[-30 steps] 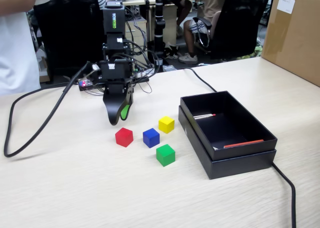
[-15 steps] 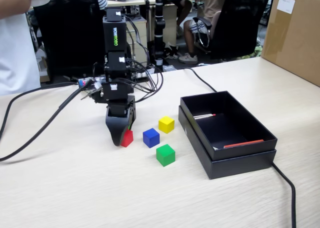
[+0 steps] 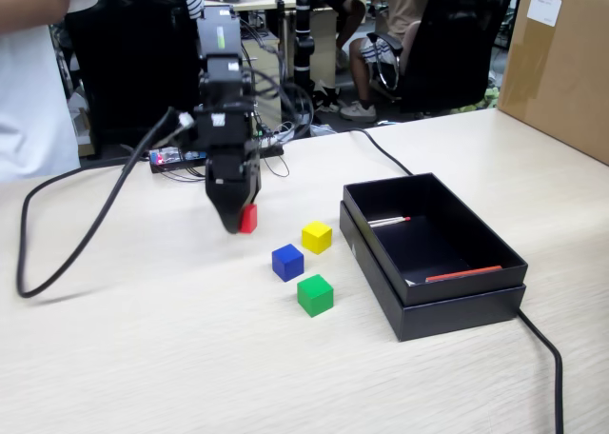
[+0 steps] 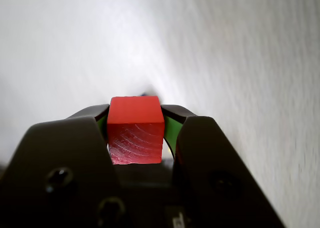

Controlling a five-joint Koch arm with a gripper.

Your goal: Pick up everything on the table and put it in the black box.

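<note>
Three cubes are left on the table (image 3: 143,358): green (image 3: 315,294) nearest the fixed camera, then blue (image 3: 287,262), then yellow (image 3: 317,236), with the black box (image 3: 457,305) just right of them. One red cube (image 4: 135,130) is clamped between the jaws of the gripper (image 3: 240,221), held clear above the table behind the blue cube. Farthest back, a brown carton (image 3: 561,63) is seen at the right edge.

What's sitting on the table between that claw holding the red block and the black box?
In the fixed view, the yellow cube sits between the claw gripping the red cube and the black box; the blue cube lies slightly nearer the camera.
</note>
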